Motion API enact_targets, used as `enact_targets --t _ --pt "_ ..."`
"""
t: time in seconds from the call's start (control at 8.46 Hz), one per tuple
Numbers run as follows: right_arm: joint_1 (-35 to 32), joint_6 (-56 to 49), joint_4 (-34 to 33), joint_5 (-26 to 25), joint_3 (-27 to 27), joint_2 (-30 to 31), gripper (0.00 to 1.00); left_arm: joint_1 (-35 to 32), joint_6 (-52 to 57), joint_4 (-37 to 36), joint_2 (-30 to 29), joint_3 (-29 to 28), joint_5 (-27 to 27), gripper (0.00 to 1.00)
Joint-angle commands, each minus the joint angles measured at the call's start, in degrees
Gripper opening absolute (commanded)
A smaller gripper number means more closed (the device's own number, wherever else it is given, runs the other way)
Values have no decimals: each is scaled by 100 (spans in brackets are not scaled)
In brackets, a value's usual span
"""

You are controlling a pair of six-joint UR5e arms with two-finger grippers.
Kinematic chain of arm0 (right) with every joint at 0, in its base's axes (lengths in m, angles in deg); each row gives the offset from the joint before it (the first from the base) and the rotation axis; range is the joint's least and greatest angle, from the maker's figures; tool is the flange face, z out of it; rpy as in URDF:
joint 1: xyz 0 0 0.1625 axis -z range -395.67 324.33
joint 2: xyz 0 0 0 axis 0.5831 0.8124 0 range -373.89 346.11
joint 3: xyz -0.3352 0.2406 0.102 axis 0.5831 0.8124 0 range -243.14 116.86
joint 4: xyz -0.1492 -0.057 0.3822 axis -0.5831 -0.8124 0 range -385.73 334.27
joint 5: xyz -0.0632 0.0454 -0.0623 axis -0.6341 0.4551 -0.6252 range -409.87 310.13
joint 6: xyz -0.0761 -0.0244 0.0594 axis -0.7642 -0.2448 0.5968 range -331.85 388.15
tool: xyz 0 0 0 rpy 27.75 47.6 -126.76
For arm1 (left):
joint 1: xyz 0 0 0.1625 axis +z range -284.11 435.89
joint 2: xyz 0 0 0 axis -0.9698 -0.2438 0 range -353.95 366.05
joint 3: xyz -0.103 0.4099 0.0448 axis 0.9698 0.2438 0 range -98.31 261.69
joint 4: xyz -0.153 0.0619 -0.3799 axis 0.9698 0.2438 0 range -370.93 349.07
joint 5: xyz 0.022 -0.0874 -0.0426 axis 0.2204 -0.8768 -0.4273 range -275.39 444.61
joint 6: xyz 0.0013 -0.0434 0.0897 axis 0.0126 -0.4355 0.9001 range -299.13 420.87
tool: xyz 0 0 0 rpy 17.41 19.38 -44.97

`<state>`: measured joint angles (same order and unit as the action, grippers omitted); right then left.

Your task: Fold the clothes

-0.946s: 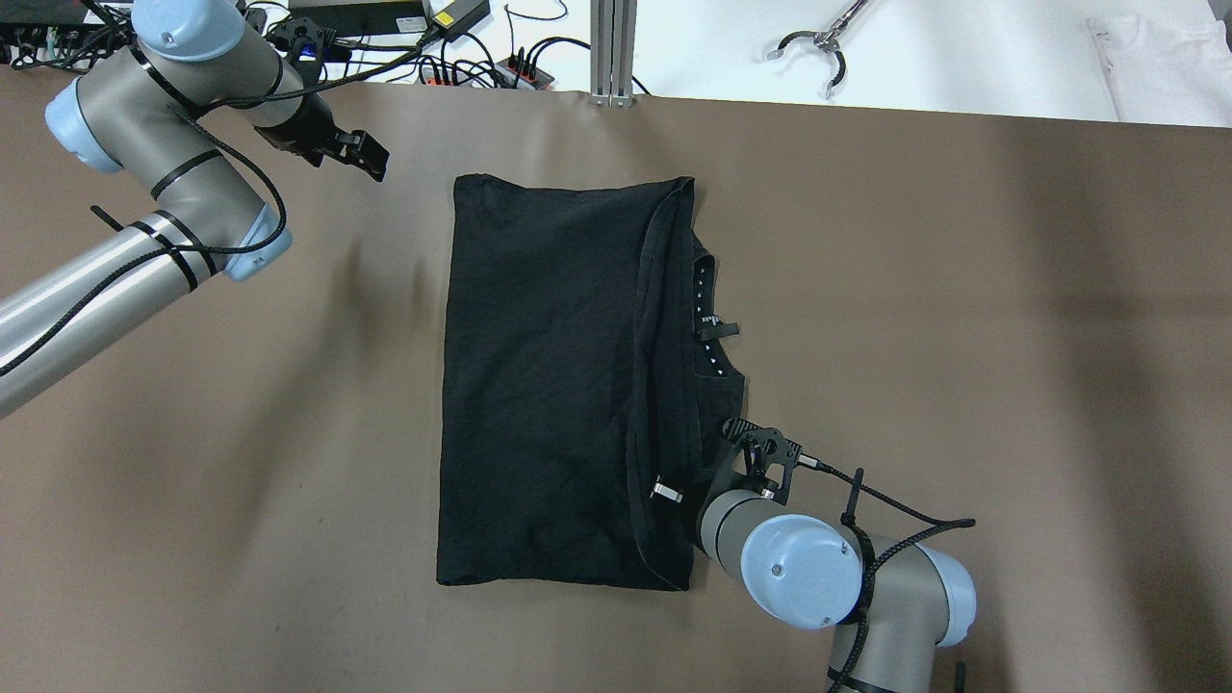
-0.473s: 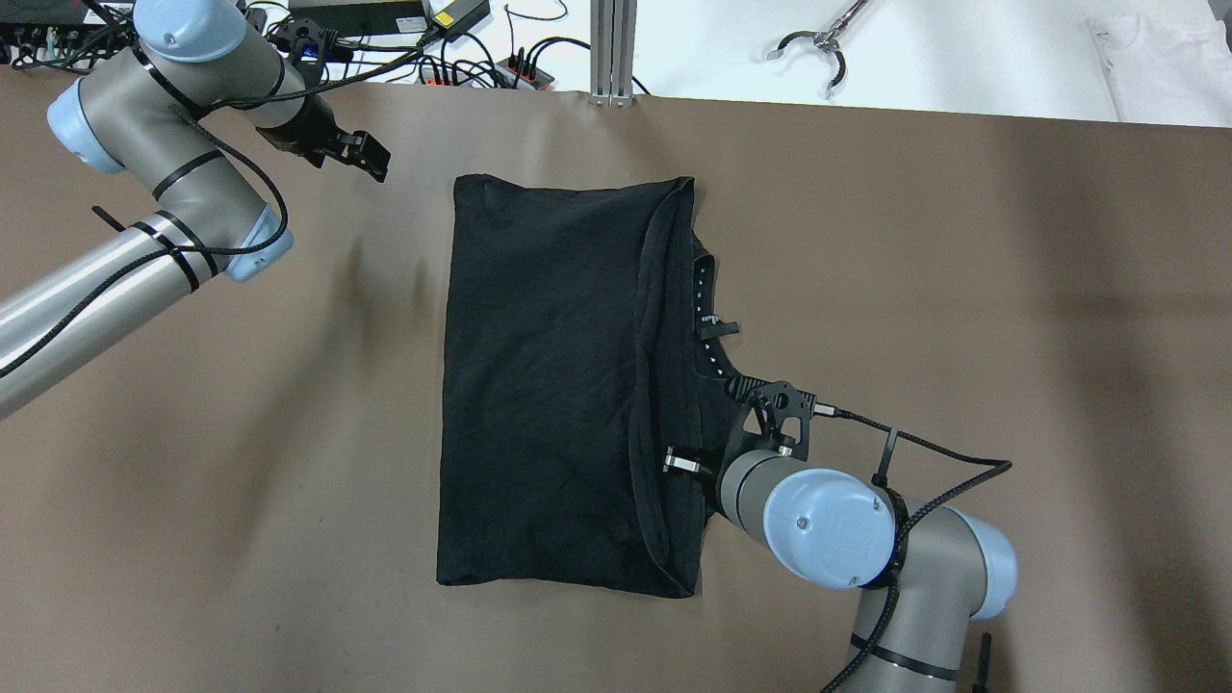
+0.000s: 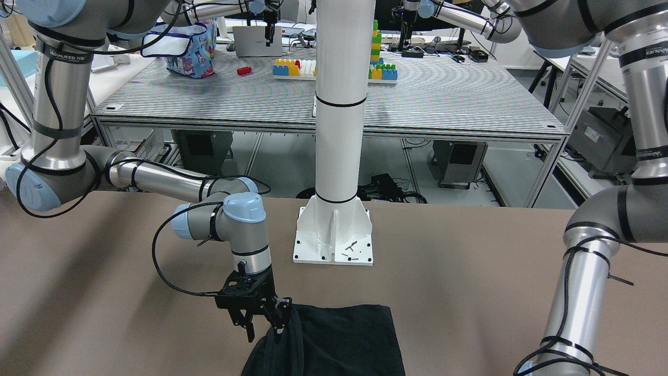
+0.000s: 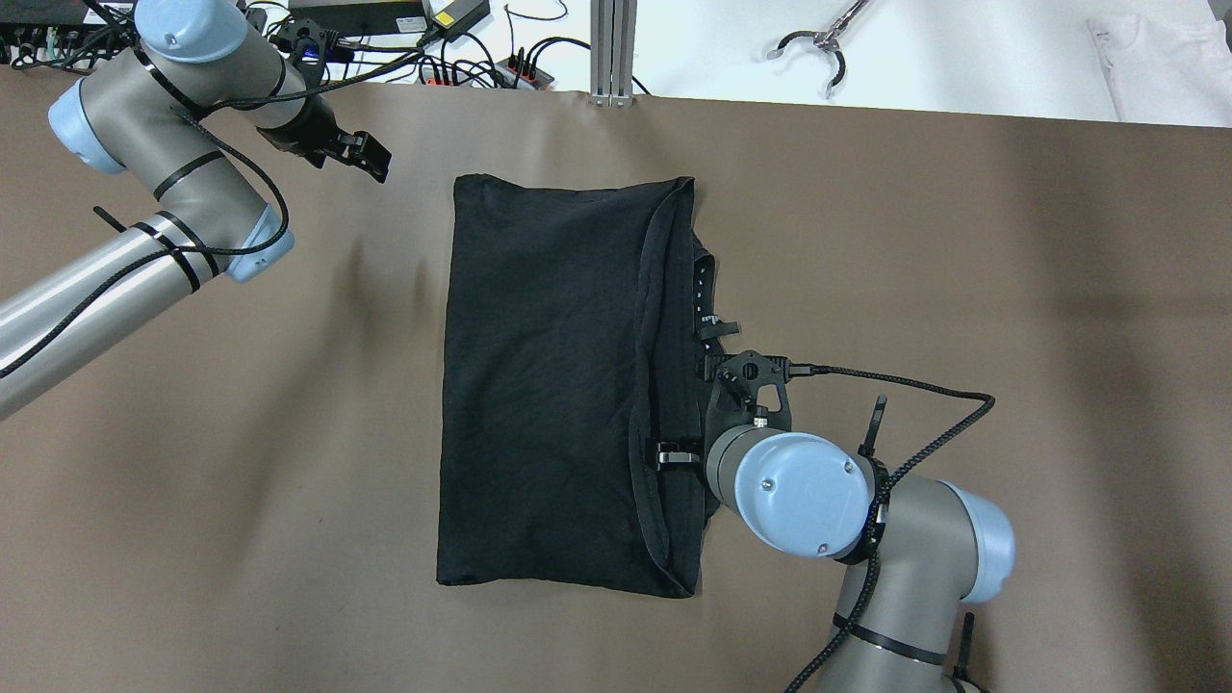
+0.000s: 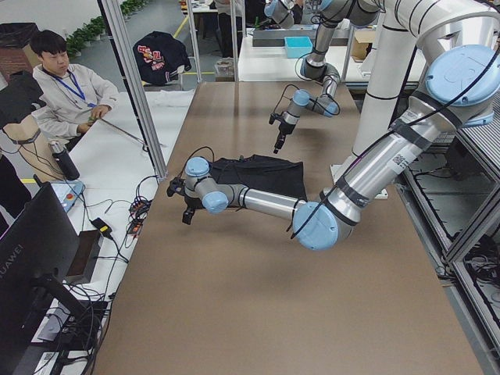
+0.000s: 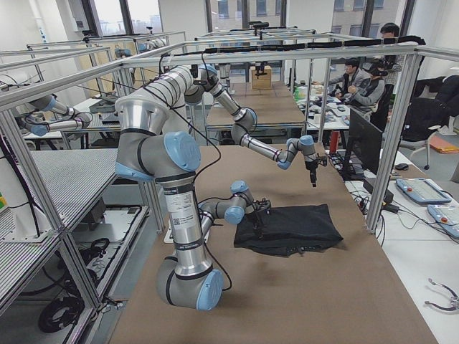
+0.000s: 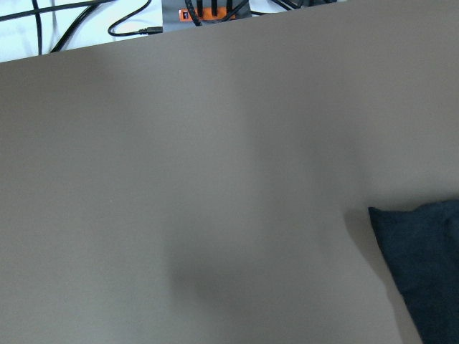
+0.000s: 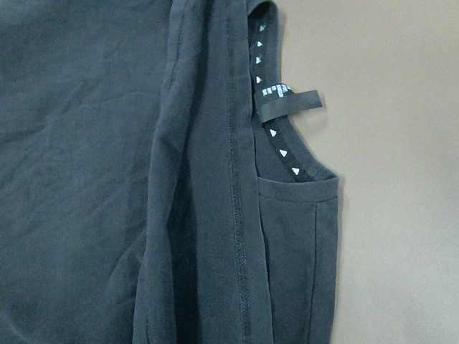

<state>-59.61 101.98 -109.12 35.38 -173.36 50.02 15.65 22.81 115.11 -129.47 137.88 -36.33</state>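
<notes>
overhead exterior: black shirt (image 4: 539, 385) lies folded flat mid-way along the brown desk (image 4: 962, 289), with its neck label on the right arm's side. right hand (image 3: 263, 333), fingers spread, sits at the shirt's folded edge. left hand (image 4: 371, 159) hovers well apart over bare desk; spread or pressed together cannot be told.

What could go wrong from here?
The right gripper is at the stacked layers along the black garment's edge. Its jaws might catch only some of them, spoiling the fold.
The left gripper hangs off the cloth, so nothing pins it. A pull may drag the whole piece.
The collar pokes past the folded edge and could stay exposed.
</notes>
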Motion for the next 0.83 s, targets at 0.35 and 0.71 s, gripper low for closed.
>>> enact_targets --t 0.35,0.71 --pt "697 -2390 -1590 -633 466 -809 72 21 0 0 0 6 0 100" --pt "1092 -2391 -1663 -905 475 -853 61 38 -149 9 0 6 0 100"
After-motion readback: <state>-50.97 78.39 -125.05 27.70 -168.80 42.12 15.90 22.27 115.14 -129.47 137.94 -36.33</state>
